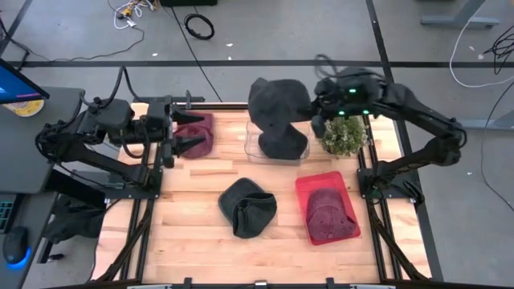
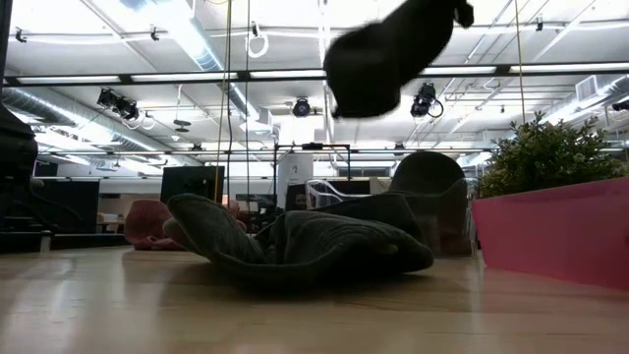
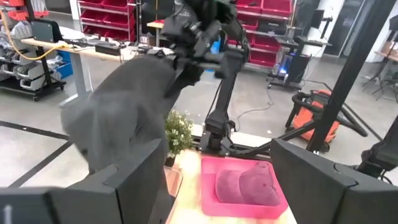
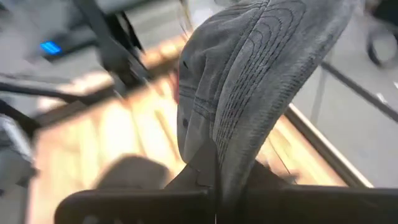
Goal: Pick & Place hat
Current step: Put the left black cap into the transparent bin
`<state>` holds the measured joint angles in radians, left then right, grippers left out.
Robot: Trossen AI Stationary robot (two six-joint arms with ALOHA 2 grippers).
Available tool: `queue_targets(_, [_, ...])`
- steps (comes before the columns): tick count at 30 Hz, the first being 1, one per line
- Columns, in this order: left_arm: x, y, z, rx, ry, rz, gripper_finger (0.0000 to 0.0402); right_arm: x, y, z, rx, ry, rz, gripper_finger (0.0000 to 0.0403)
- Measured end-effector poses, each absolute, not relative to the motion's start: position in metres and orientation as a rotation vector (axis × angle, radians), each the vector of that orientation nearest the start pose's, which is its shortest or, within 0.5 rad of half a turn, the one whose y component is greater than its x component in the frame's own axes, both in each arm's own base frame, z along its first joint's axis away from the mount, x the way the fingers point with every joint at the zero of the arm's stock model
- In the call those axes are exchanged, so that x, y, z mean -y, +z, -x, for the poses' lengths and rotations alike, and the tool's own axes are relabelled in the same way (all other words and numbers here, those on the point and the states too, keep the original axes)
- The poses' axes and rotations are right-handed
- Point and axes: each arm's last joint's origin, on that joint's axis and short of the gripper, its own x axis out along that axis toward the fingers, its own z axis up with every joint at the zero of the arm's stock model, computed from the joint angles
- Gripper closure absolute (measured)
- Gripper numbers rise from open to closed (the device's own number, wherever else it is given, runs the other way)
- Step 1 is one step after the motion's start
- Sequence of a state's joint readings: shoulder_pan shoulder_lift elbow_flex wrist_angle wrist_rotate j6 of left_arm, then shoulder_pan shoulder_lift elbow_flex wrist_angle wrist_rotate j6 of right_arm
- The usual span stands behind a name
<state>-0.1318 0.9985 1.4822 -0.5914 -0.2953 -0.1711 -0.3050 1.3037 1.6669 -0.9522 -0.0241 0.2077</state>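
My right gripper (image 1: 316, 103) is shut on a dark grey hat (image 1: 273, 100) and holds it in the air over a clear bin (image 1: 250, 144). A second dark hat (image 1: 283, 144) sits in that bin. In the low view the held hat (image 2: 383, 54) hangs near the top. A grey hat (image 1: 247, 207) lies crumpled on the table's middle. One maroon hat (image 1: 329, 213) lies in a red tray (image 1: 305, 186). My left gripper (image 1: 178, 135) is open at the table's left far corner, next to another maroon hat (image 1: 201, 130). My right gripper pinches the dark grey hat between its two fingers at an edge of the hat (image 4: 214, 163). The fingers come slanting down from the table's right side. The hat is lifted clear, and its crown (image 4: 261, 56) bulges out beyond the fingertips over the clear bin.
A potted green plant (image 1: 345, 135) stands right of the clear bin, under my right arm. The red tray (image 2: 550, 231) sits at the table's right near side. Bare wood shows on the near left part of the table (image 1: 185, 233).
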Motion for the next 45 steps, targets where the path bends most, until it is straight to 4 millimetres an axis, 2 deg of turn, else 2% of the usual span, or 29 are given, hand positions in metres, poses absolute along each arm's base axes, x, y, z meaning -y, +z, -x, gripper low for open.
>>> queue_targets(9, [0.013,0.478,-0.160,-0.135,0.175,0.139,0.0103,0.087,0.407,-0.269,-0.850,-0.373,-0.338,0.0401])
queue_targets(20, [0.013,0.474,-0.160,-0.172,0.178,0.131,0.0103,0.098,0.363,-0.311,-1.094,-0.333,-0.420,0.0401])
queue_targets(30, [0.013,0.472,-0.160,-0.190,0.180,0.126,0.0103,0.106,0.325,-0.332,-1.263,-0.362,-0.437,0.0401])
queue_targets(36, [0.013,0.472,-0.160,-0.193,0.180,0.125,0.0103,0.112,0.307,-0.342,-1.314,-0.372,-0.455,0.0401])
queue_targets(45, [0.013,0.472,-0.160,-0.193,0.177,0.127,0.0103,0.131,0.286,-0.352,-1.342,-0.396,-0.475,0.0400])
